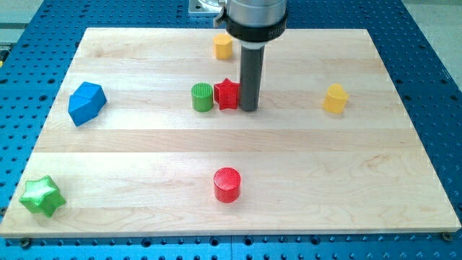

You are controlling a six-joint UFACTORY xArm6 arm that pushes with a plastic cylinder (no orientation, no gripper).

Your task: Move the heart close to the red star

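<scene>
The red star (227, 94) lies a little above the middle of the wooden board (144, 152). My tip (248, 110) rests on the board right beside the star's right side, touching it or nearly so. A yellow block that looks like the heart (335, 98) lies well to the right of my tip, at about the same height in the view. A green cylinder (202, 97) stands against the star's left side.
A second yellow block (222, 46) lies near the view's top, partly behind the arm. A blue angular block (86, 102) is at the left, a green star (41, 196) at the bottom left, and a red cylinder (227, 185) at the bottom centre.
</scene>
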